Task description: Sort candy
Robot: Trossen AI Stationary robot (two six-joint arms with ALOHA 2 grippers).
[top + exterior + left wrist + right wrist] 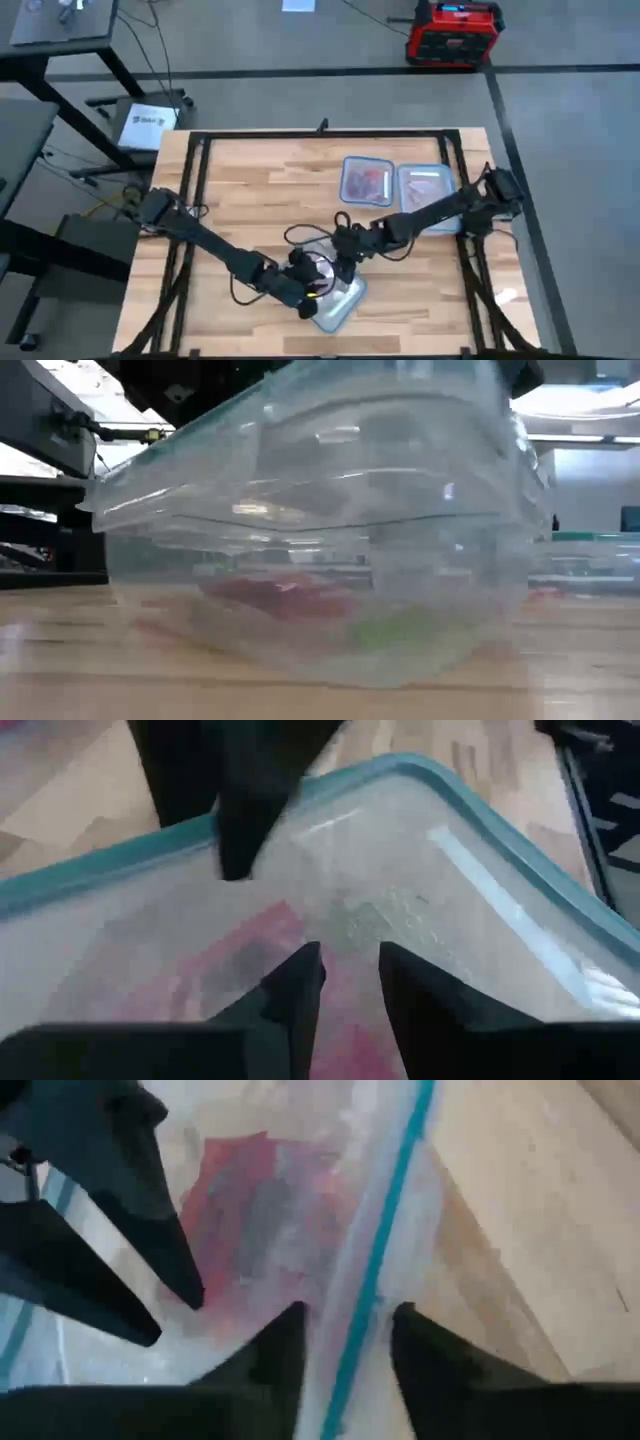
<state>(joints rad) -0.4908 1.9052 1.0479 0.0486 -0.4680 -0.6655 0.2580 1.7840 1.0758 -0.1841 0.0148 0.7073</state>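
Observation:
A clear tub (342, 303) with a bluish rim stands near the table's front edge; its bottom rests on the wood in the low view (330, 660). Red and pink candy (250, 945) (250, 1210) (280, 598) lies on its floor. My left gripper (350, 975) (312, 288) hangs over the tub above the candy, slanting down, open with a narrow gap and nothing seen between its fingers. My right gripper (345, 1340) (345, 268) is at the tub's far rim, closing on it. Each wrist view also shows the other arm's dark fingers. My right gripper has the tub's bluish rim (372, 1285) between its two fingers, one finger over the inside of the tub and one outside its wall. The fingers come from above and from the far right, slanting down, and stand across the rim. The tub stays on the table.
Two more clear tubs stand at the back right, one with red candy (367, 183), one with pink candy (425, 186). The two grippers are close together over the near tub. Bare wood lies at the table's left and far side (250, 190).

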